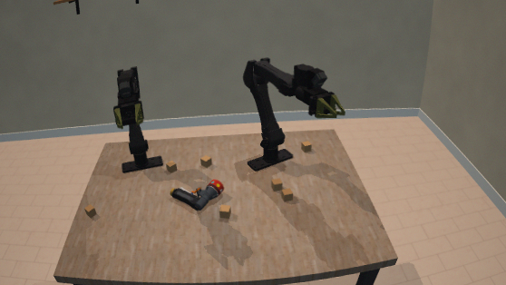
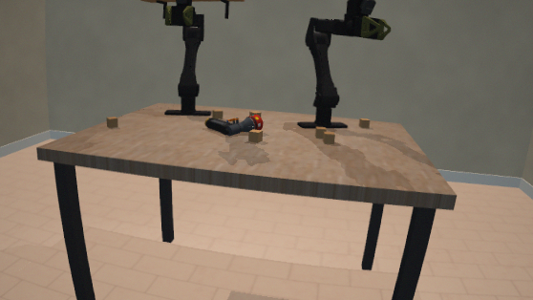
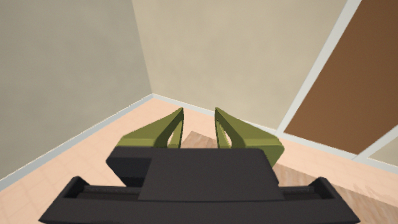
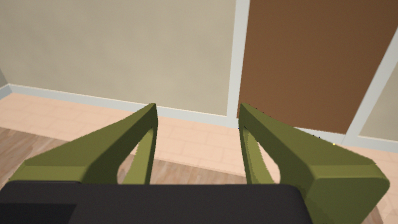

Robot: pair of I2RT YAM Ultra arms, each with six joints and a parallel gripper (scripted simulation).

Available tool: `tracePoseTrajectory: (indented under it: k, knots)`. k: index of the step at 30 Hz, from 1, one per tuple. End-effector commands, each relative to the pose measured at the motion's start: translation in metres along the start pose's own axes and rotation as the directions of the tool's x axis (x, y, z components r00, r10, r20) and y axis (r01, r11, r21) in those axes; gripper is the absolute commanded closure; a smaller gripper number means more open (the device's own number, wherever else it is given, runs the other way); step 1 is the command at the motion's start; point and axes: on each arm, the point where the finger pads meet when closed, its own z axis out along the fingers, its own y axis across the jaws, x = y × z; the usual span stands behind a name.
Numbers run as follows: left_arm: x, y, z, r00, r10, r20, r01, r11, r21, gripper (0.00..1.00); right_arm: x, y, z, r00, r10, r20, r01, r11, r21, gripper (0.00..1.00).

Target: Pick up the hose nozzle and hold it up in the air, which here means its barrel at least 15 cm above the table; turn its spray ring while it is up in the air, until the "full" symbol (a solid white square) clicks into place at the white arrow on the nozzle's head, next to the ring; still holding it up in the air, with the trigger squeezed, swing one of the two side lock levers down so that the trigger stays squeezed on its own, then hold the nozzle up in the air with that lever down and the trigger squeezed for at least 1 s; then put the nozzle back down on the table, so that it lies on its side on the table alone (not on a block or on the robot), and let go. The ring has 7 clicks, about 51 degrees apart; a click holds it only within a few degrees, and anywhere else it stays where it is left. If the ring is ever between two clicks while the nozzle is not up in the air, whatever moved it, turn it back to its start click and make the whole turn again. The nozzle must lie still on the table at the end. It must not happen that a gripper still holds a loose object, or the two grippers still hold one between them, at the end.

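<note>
From where I stand, the hose nozzle [image 1: 199,203] [image 2: 231,129] lies on its side on the table [image 1: 159,245] [image 2: 191,158], its red spray ring [image 1: 217,187] [image 2: 257,122] near a small wooden block [image 1: 225,211] [image 2: 255,137]. Both claws are raised, empty: the left gripper [image 1: 340,112] [image 2: 389,30] [image 3: 199,112] [image 4: 198,105] partly openFrom where I stand, the hose nozzle [image 1: 199,203] [image 2: 231,129] lies on its side on the table [image 1: 159,245] [image 2: 191,158], its red spray ring [image 1: 217,187] [image 2: 257,122] near a small wooden block [image 1: 225,211] [image 2: 255,137]. The left gripper [image 1: 340,112] [image 2: 389,30] [image 3: 199,112] is raised and partly open; the right gripper [image 1: 130,123] [image 2: 179,15] [image 4: 198,112], also raised, stands about half open (both hold nothing, just air).
</note>
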Motion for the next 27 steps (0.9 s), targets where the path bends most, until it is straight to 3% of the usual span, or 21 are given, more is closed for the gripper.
tracePoseTrajectory:
  k: [1, 27]
  knots:
    - [-0.0164, 0.0043, -0.0068, 0.999, -0.004, 0.039, 0.004, 1.000, -0.011, 0.63, -0.0026, 0.0040, -0.0049, 1.000, 0.005, 0.006, -0.005, 1.000, -0.011, 0.50]
    - [-0.0209, -0.0002, -0.0097, 0.999, -0.004, 0.052, 0.004, 1.000, 0.002, 0.63, -0.0124, -0.0006, -0.0099, 1.000, 0.005, 0.031, -0.005, 1.000, 0.000, 0.50]
